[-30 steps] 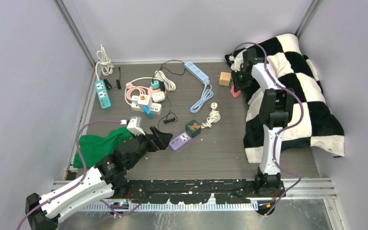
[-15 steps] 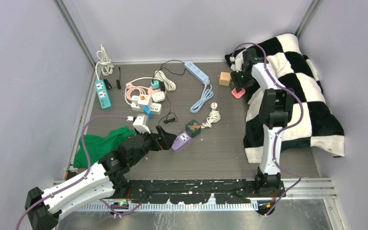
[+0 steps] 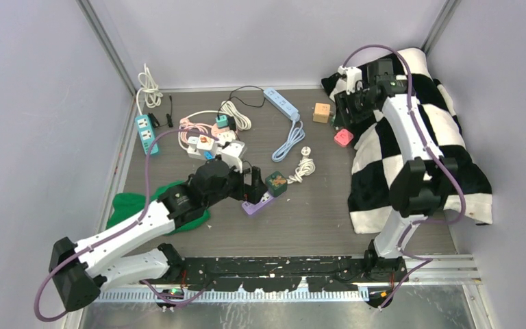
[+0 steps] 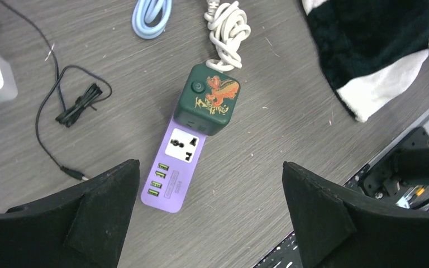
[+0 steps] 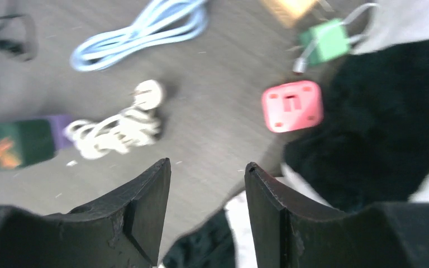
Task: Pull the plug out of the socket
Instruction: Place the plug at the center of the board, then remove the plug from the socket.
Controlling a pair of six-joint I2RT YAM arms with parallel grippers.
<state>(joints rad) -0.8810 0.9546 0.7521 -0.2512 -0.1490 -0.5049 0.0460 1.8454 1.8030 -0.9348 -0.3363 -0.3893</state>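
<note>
Nearest: left gripper [image 4: 211,167] spread as wide as it goes, nothing held, poised above the purple power strip [image 4: 170,173], with the strip framed between the two black fingers [image 4: 100,218] in the left wrist view. At the strip's far end, dark green cube plug [image 4: 208,99] seated in the socket, white cord [image 4: 226,28] coiled just beyond and running into the strip. Clear only in the left wrist view: four greenish USB slots at the strip's near end, one free socket beside the plug, an orange dragon-like figure and a round button on the plug's top. Small print on the strip too small to read; orange marks by the figure not legible. Only from the top camera: green cloth [image 3: 133,209] under the left arm, cluster of white and pink sockets [image 3: 209,140] further back. Far right: right gripper [image 5: 206,164] partly parted, empty, raised near the edge of the checked blanket [image 3: 438,137]. Below it, pink cube [image 5: 292,106] lying free on the table just beside the blanket. Only in the blurred right wrist view: the cube's slotted top face, and a small green cube [image 5: 324,42] beyond.
</note>
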